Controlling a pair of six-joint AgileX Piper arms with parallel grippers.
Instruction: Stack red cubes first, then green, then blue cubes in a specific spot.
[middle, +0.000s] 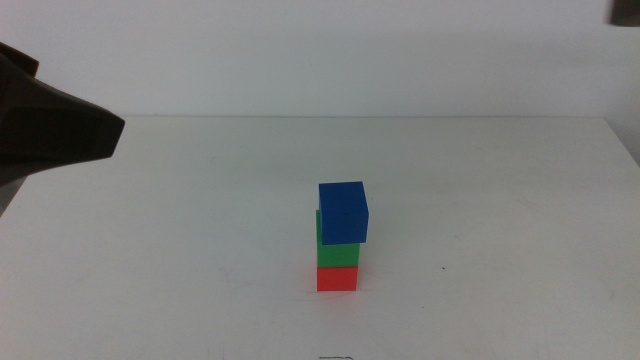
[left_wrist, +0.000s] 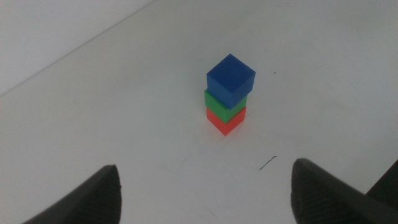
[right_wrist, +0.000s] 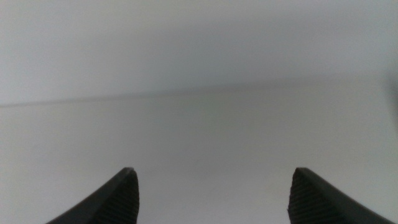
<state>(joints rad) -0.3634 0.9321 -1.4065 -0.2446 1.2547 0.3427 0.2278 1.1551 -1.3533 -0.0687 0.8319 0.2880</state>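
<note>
Three cubes stand in one stack on the white table (middle: 150, 260), right of centre in the middle view. The red cube (middle: 337, 278) is at the bottom, the green cube (middle: 335, 255) sits on it, and the blue cube (middle: 343, 212) is on top, turned a little and overhanging slightly. The left wrist view shows the same stack: red cube (left_wrist: 226, 121), green cube (left_wrist: 224, 106), blue cube (left_wrist: 231, 79). My left gripper (left_wrist: 205, 183) is open and empty, well back from the stack. My right gripper (right_wrist: 212, 186) is open over bare table, with no cube in its view.
The left arm (middle: 50, 130) shows as a dark bulk at the middle view's left edge, raised and apart from the stack. The table's far edge (middle: 400, 116) meets a pale wall. A short dark mark (left_wrist: 267, 163) lies on the tabletop near the stack.
</note>
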